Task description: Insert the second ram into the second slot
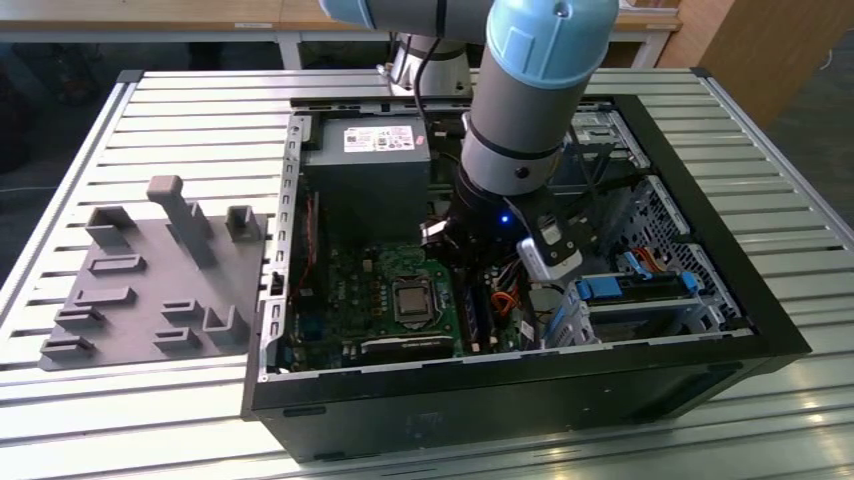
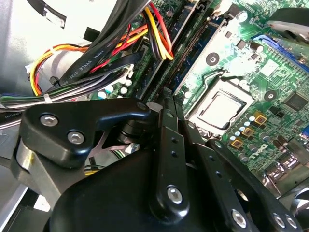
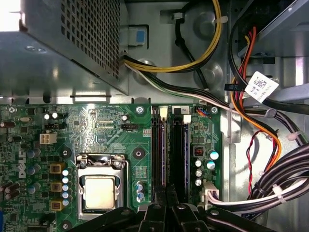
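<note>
Jaws apparently closed over memory slots (image 3: 171, 150) inside computer case (image 1: 747, 330).

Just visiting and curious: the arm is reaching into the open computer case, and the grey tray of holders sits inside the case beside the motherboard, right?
Not quite. The arm does reach into the open computer case, but the exterior view shows the grey tray of holders outside it, on the slatted table at the exterior view's left.

Even daylight outside, dim case interior, blown-out glare in wrist views.
</note>
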Available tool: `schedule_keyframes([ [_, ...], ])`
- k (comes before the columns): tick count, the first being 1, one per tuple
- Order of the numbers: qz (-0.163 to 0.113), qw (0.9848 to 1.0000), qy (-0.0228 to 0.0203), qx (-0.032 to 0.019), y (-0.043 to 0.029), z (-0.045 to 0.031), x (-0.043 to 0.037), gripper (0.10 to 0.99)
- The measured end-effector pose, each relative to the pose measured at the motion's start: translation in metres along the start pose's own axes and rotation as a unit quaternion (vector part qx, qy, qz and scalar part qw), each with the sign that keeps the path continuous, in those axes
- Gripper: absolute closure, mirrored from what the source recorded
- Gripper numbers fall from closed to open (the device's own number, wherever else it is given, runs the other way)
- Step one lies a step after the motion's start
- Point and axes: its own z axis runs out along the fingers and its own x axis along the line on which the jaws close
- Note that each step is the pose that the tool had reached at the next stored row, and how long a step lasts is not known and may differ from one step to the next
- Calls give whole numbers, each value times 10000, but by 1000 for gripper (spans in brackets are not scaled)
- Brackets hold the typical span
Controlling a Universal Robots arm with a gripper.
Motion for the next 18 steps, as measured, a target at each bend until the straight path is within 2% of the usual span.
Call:
schedule_keyframes([
  [4, 0, 10000, 0, -1, 0, 5, 0, 973],
  [5, 0, 10000, 0, -1, 0, -13, 1, 784],
  [6, 0, 10000, -1, -2, 1, -33, 2, 722],
  [13, 0, 10000, -1, -2, 3, -112, 5, 722],
  [18, 0, 10000, -1, -3, 4, -122, 6, 737],
])
